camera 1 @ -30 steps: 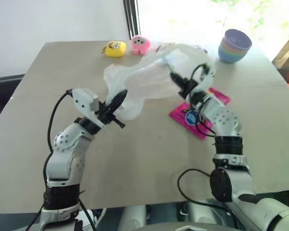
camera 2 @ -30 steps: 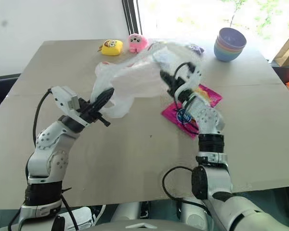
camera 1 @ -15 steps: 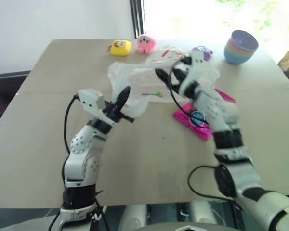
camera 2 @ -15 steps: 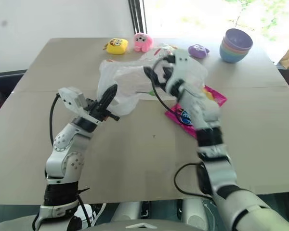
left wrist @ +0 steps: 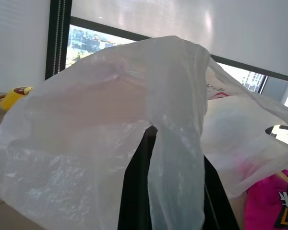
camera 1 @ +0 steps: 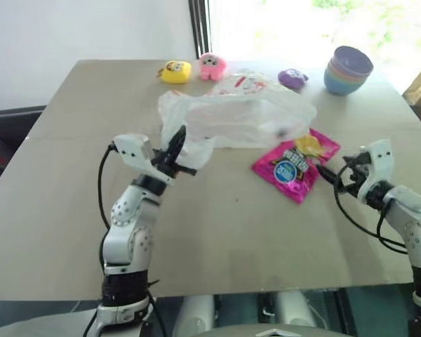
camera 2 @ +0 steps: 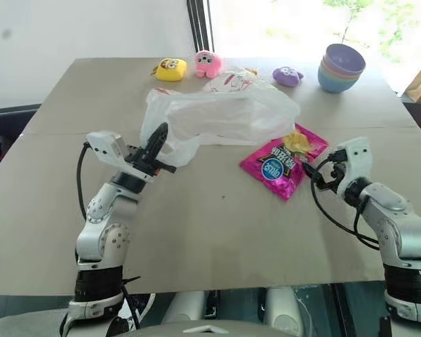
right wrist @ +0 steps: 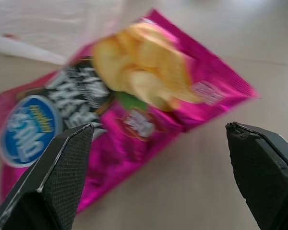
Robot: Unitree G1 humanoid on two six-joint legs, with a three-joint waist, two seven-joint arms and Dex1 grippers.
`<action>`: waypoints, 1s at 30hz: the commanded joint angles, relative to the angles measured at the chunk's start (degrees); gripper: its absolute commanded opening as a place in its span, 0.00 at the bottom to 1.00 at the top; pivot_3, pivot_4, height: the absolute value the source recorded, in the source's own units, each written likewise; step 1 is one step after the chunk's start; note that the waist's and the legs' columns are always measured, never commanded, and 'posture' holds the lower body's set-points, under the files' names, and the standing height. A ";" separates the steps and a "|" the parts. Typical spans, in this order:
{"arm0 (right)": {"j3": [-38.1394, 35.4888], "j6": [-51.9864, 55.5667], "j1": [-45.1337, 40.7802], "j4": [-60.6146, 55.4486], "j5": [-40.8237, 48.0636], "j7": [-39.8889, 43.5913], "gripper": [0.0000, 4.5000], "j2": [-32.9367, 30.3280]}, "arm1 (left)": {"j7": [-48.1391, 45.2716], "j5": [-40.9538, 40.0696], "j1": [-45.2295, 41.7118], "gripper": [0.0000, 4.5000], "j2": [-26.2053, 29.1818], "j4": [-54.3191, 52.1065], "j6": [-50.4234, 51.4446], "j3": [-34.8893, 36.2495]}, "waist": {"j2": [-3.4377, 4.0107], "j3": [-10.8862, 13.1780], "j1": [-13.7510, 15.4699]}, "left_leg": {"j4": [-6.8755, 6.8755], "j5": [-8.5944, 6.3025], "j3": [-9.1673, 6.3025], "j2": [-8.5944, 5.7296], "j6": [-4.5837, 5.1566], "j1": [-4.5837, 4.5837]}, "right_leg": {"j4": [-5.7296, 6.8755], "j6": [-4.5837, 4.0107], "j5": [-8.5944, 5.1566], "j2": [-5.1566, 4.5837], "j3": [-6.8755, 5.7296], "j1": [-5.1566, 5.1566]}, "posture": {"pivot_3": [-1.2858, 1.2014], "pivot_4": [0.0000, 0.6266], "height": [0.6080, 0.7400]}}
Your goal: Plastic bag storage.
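The plastic bag (camera 1: pixel 231 121) sprawls mid-tabletop toward the far edge, looks feather-light, floppy and slippery, best pinched at a bunched edge like the left gripper (camera 1: pixel 177 149) clamped on it; right gripper (right wrist: pixel 158 177) gapes empty by the snack packet (camera 1: pixel 295 163).

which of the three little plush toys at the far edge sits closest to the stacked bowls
The small purple plush toy. It sits just beside the stack of pastel bowls, while the pink plush toy and the yellow plush toy lie farther along the edge.
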 commanded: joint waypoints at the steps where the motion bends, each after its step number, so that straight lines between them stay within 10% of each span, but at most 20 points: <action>1: -5.15 4.80 -0.98 3.77 4.91 -2.59 0.99 2.85 | 0.02 0.52 -0.52 0.00 -0.16 -0.82 -1.28 -0.21 | 0.02 -0.01 0.39 | 0.00 0.01 0.00 0.00 -0.01 -0.01 | 0.02 -0.01 0.00 0.00 0.00 0.00 | 0.52 0.24 1.00; 9: -5.57 10.51 -5.89 10.01 17.13 5.19 0.99 11.19 | -0.18 1.73 -0.94 0.00 -0.98 0.30 -2.31 -0.91 | -0.36 -0.23 -0.91 | 0.00 -0.13 0.08 0.07 0.23 0.09 | 0.01 -0.02 0.00 0.09 0.16 0.00 | 0.52 0.24 1.00; 21: 1.06 2.04 -13.39 20.77 12.48 9.91 0.99 17.37 | -0.03 3.06 -0.98 0.00 -1.85 1.10 -3.50 -1.64 | -0.36 -0.23 -1.27 | -0.13 -0.15 0.43 0.13 0.25 0.56 | 0.15 -0.02 0.00 0.19 0.59 0.14 | 0.52 0.24 1.00; 30: -4.68 -1.64 -14.80 21.73 15.55 6.90 0.07 18.27 | -0.18 3.02 -0.67 0.00 -1.38 1.38 -3.83 -0.90 | -0.36 -0.22 -0.71 | -0.12 -0.12 0.43 0.05 0.19 0.45 | 0.04 -0.01 0.01 0.05 0.52 0.14 | 0.52 0.24 1.00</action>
